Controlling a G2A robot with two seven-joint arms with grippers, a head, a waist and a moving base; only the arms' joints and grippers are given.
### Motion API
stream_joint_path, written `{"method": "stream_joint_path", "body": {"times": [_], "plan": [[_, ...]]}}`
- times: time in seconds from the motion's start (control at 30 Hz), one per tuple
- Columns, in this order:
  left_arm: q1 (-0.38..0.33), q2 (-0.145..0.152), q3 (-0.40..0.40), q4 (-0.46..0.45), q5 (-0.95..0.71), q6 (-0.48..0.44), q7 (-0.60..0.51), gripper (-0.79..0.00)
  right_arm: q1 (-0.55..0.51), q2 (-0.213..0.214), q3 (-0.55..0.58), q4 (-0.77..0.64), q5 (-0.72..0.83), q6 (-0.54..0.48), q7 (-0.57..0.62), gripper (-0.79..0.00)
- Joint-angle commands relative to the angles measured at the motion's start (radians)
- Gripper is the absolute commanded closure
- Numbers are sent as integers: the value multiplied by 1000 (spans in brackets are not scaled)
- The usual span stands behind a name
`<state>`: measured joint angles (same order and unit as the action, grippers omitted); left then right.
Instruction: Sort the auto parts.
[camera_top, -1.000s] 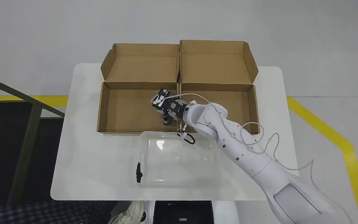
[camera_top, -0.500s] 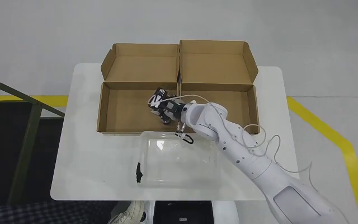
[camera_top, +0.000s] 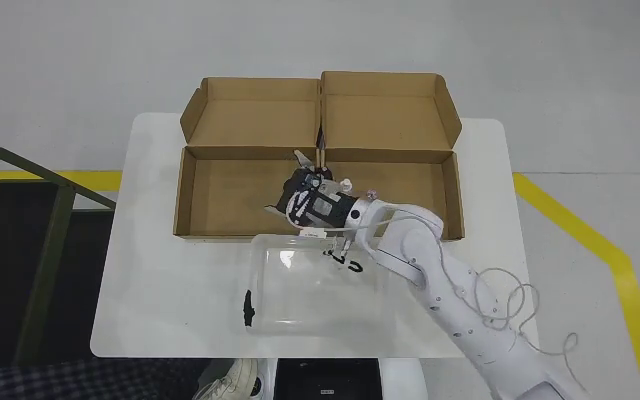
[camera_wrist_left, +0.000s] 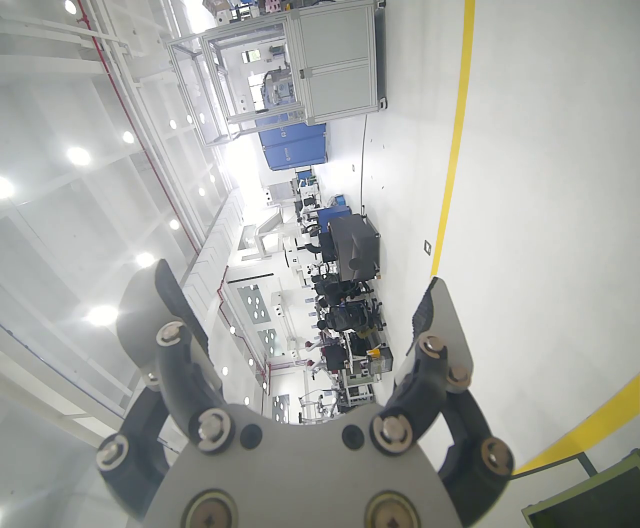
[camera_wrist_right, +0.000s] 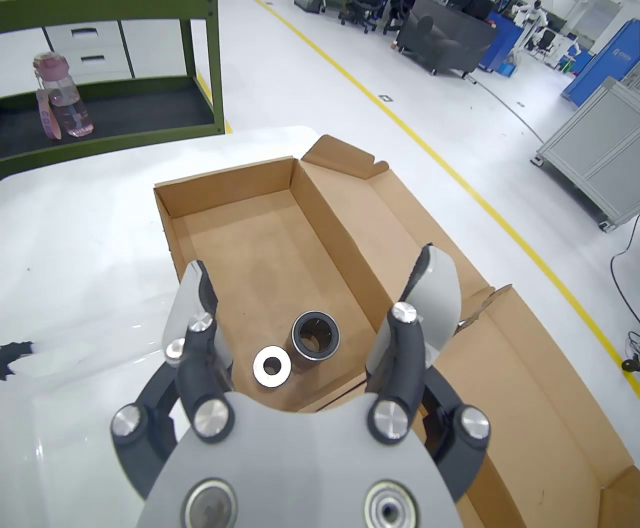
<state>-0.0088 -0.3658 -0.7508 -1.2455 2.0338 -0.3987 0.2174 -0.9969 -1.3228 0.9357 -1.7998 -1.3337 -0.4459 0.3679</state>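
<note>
- The right end effector (camera_wrist_right: 311, 265) is wide open and holds nothing. It hangs over the left cardboard box (camera_top: 225, 195), above the box's near corner, next to the other box.
- Right under it, a black ring (camera_wrist_right: 316, 334) and a silver washer (camera_wrist_right: 271, 366) lie on the box floor, just beside each other. Both are round with a hole in the middle, so this box is likely the home for round parts. These two look sorted already.
- The right cardboard box (camera_top: 400, 175) stands against the left one. Both sit along the far edge of the bench (camera_top: 150, 250). Their lids are folded back, so parts can be dropped in from above.
- A clear tub (camera_top: 310, 295) sits at the near edge of the bench, close to the robot. It is most likely the place where unsorted parts wait to be picked.
- A ragged black patch (camera_top: 246, 308) is at the tub's left wall. It is hard to tell if it is inside or outside. It looks like tape or a mark, not a thing to sort.
- The left end effector (camera_wrist_left: 297, 280) is also open and empty. It points about level into the room, away from the bench, likely to stay out of the way.
</note>
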Motion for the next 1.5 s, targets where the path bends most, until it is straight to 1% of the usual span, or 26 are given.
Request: {"method": "stream_joint_path", "body": {"times": [0.0,0.07,0.2,0.37,0.57,0.8,0.87,1.13,1.47], "plan": [[0,0,0,0,0,0,0,-785,-52,13,54,-36,19,-33,-31,-727],[0,0,0,0,0,0,0,-785,-108,27,112,-75,19,-56,-63,-736],[0,0,0,0,0,0,0,-785,-221,52,229,-141,2,-93,-141,-785],[0,0,0,0,0,0,0,-785,-343,75,362,-186,-11,-121,-254,-785],[0,0,0,0,0,0,0,-785,-456,93,490,-212,-5,-135,-363,-785],[0,0,0,0,0,0,0,-785,-572,105,597,-210,-1,-125,-467,-785],[0,0,0,0,0,0,0,-785,-602,109,627,-199,-19,-130,-504,-785],[0,0,0,0,0,0,0,-785,-742,117,750,-141,-17,-87,-660,-785],[0,0,0,0,0,0,0,-785,-809,121,823,-107,28,-72,-725,-785]]}}
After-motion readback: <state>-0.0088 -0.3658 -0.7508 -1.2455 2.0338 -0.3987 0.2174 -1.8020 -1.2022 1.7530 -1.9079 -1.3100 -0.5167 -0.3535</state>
